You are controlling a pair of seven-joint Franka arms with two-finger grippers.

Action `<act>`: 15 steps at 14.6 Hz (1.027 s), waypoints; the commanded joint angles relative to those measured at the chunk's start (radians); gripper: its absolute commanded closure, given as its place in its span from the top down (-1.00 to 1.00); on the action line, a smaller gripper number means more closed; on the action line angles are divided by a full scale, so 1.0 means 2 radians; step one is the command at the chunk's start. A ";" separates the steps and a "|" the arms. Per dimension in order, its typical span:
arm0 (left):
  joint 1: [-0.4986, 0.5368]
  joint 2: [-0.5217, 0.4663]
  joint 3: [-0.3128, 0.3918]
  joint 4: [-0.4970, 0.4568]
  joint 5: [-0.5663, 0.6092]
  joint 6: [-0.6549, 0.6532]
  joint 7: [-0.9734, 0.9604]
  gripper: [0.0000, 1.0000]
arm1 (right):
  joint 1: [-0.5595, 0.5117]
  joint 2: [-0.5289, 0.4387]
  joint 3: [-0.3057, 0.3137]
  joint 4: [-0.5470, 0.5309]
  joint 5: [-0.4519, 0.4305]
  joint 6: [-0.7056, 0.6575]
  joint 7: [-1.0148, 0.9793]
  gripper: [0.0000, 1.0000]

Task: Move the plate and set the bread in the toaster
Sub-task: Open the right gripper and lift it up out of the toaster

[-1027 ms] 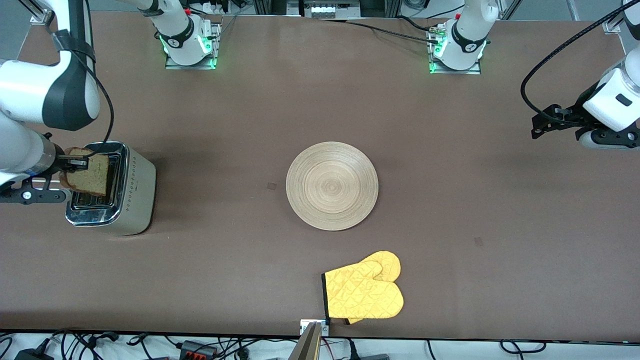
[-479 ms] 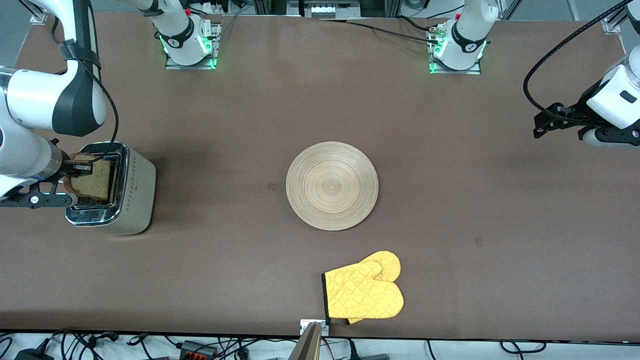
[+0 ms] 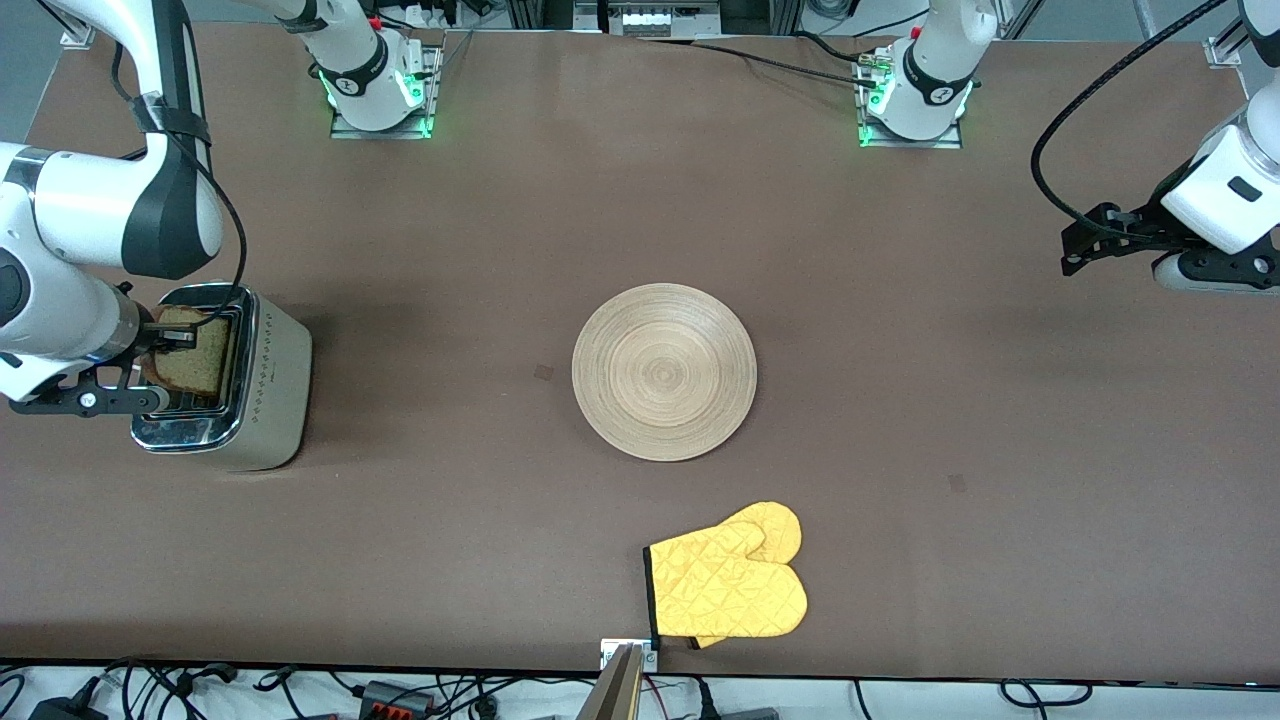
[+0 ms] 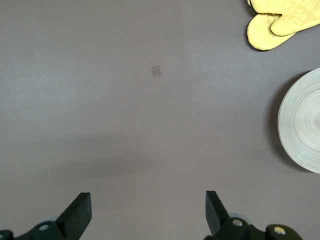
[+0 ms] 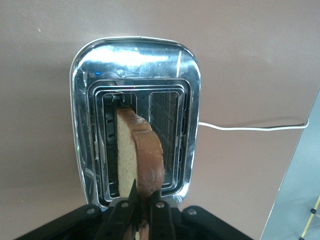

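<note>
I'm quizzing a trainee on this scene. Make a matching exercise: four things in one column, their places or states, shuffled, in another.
1. bread
2. plate
3. oven mitt
4. left end effector

A. open, holding nothing
B. nearest the front camera
C. mid-table, bare
D. partly in a toaster slot, gripped by the right end effector

Pairs: 1-D, 2-C, 3-B, 4-A

You have the plate (image 3: 664, 371) at the table's (image 3: 900, 420) middle. From the plate, the toaster (image 3: 262, 385) stands well off toward the right arm's end, the bread (image 3: 192, 355) standing partly down in one of its slots. The oven mitt (image 3: 728, 586) lies nearer the front camera than the plate.
</note>
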 commanded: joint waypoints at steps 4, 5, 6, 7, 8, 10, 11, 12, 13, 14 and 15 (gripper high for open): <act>-0.001 -0.002 0.000 0.007 0.009 -0.009 0.008 1.00 | -0.007 -0.009 0.002 -0.036 -0.001 0.028 -0.006 -0.37; -0.001 -0.002 0.000 0.007 0.009 -0.009 0.008 1.00 | -0.006 -0.007 0.002 -0.036 0.000 0.029 -0.002 0.69; -0.001 -0.002 0.000 0.007 0.009 -0.009 0.008 1.00 | -0.003 -0.008 0.002 -0.036 0.002 0.028 0.000 1.00; -0.001 -0.002 0.000 0.007 0.009 -0.009 0.008 1.00 | -0.001 -0.010 0.002 -0.035 0.007 0.025 0.001 1.00; -0.001 -0.002 0.000 0.007 0.009 -0.010 0.008 1.00 | 0.000 -0.013 0.002 -0.033 0.016 0.024 0.001 1.00; -0.001 -0.002 0.000 0.007 0.008 -0.010 0.008 1.00 | 0.002 -0.027 0.002 -0.029 0.030 0.023 0.002 1.00; -0.001 -0.002 0.000 0.007 0.008 -0.010 0.008 1.00 | 0.002 -0.037 0.002 -0.024 0.040 0.022 0.001 1.00; -0.001 -0.002 0.000 0.007 0.008 -0.010 0.008 1.00 | 0.002 -0.040 0.002 -0.018 0.050 0.021 -0.004 1.00; -0.001 -0.002 0.000 0.007 0.008 -0.010 0.007 1.00 | 0.002 -0.044 0.002 -0.005 0.057 0.016 -0.006 1.00; -0.001 -0.002 0.000 0.007 0.008 -0.010 0.007 1.00 | -0.001 -0.044 0.002 0.013 0.069 0.005 -0.006 1.00; -0.001 -0.002 0.000 0.007 0.008 -0.010 0.007 1.00 | -0.002 -0.044 0.002 0.034 0.090 -0.011 -0.006 1.00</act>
